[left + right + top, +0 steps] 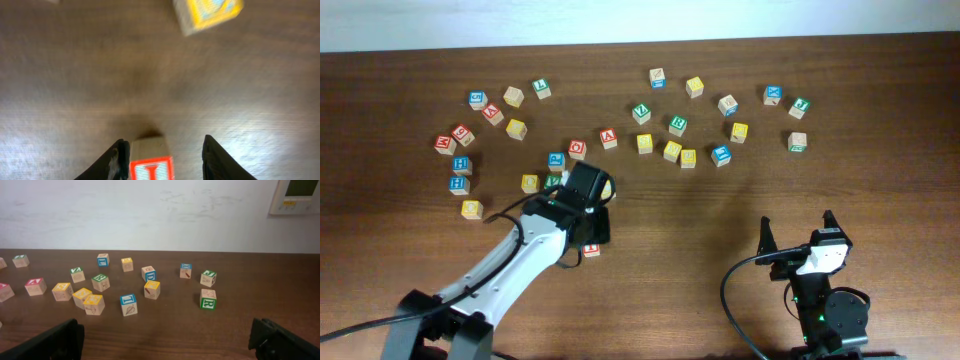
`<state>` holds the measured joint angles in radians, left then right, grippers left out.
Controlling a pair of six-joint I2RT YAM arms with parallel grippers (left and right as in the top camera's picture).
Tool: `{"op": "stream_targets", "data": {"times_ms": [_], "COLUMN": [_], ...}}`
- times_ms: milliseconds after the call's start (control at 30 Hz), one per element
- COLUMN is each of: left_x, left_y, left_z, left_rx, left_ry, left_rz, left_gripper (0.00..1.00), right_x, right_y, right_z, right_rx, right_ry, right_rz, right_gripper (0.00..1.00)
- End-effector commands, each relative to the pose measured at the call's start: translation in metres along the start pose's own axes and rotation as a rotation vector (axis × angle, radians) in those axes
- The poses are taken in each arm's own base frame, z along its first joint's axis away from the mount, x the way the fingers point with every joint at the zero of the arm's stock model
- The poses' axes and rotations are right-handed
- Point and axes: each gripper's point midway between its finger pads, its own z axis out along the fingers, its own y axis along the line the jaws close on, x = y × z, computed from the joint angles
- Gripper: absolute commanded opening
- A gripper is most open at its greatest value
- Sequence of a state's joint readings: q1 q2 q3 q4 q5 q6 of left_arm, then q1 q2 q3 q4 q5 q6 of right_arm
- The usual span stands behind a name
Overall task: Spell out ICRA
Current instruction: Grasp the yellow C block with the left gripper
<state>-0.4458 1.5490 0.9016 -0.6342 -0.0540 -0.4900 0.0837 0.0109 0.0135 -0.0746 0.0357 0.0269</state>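
The red "I" cube [151, 161] stands on the table between the open fingers of my left gripper [165, 155], close to the left finger. In the overhead view this cube [591, 250] lies just below the left gripper [592, 238]. The red "A" cube [609, 138] sits in the scattered group behind it. The green "R" cube [208, 299] stands at the far right, and also shows in the overhead view [798, 142]. I cannot tell which of the several yellow cubes is the "C". My right gripper [798, 235] is open and empty at the front right.
Many other letter cubes lie scattered across the back half of the wooden table [720, 220]. A yellow cube [207, 12] sits just beyond the left gripper, partly hidden by it in the overhead view [607, 186].
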Motion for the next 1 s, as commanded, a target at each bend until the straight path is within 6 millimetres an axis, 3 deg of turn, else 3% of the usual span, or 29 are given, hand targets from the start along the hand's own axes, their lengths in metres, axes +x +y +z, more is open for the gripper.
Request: {"op": "stream_targets", "data": {"times_ms": [0, 67, 167, 200, 333, 400, 467, 533, 667, 733, 967], "left_x": [-0.052, -0.08, -0.098, -0.102, -0.107, -0.097, -0.095, -0.098, -0.091, -0.09, -0.087], "left_y": [-0.018, -0.033, -0.042, -0.045, -0.048, -0.025, -0.023, -0.024, -0.023, -0.023, -0.027], "left_z": [-0.027, -0.037, -0.032, -0.026, 0.013, 0.03, 0.036, 0.036, 0.054, 0.057, 0.058], "left_rx": [0.02, 0.07, 0.133, 0.14, 0.083, -0.039, -0.049, -0.042, -0.058, -0.059, -0.038], "left_ry": [-0.145, -0.256, -0.307, -0.315, -0.242, -0.216, -0.209, -0.219, -0.187, -0.179, -0.163], "left_rz": [0.021, 0.076, -0.14, -0.15, -0.156, -0.274, -0.298, -0.301, -0.322, -0.32, -0.317], "left_gripper": [0.5, 0.55, 0.61, 0.57, 0.66, 0.67, 0.68, 0.64, 0.61, 0.49, 0.35], "right_x": [0.003, 0.003, 0.003, 0.003, 0.003, 0.003, 0.003, 0.003, 0.003, 0.003, 0.003], "right_y": [-0.002, -0.002, -0.002, -0.002, -0.002, -0.002, -0.002, -0.002, -0.002, -0.002, -0.002], "right_z": [0.0, 0.0, 0.0, 0.0, 0.0, 0.0, 0.0, 0.0, 0.0, 0.0, 0.0], "right_rx": [0.007, 0.007, 0.007, 0.007, 0.007, 0.007, 0.007, 0.007, 0.007, 0.007, 0.007], "right_ry": [0.005, 0.005, 0.005, 0.005, 0.005, 0.005, 0.005, 0.005, 0.005, 0.005, 0.005], "right_rz": [0.003, 0.003, 0.003, 0.003, 0.004, 0.003, 0.003, 0.003, 0.003, 0.003, 0.004], "right_gripper": [0.98, 0.98, 0.98, 0.98, 0.98, 0.98, 0.98, 0.98, 0.98, 0.98, 0.98]}}
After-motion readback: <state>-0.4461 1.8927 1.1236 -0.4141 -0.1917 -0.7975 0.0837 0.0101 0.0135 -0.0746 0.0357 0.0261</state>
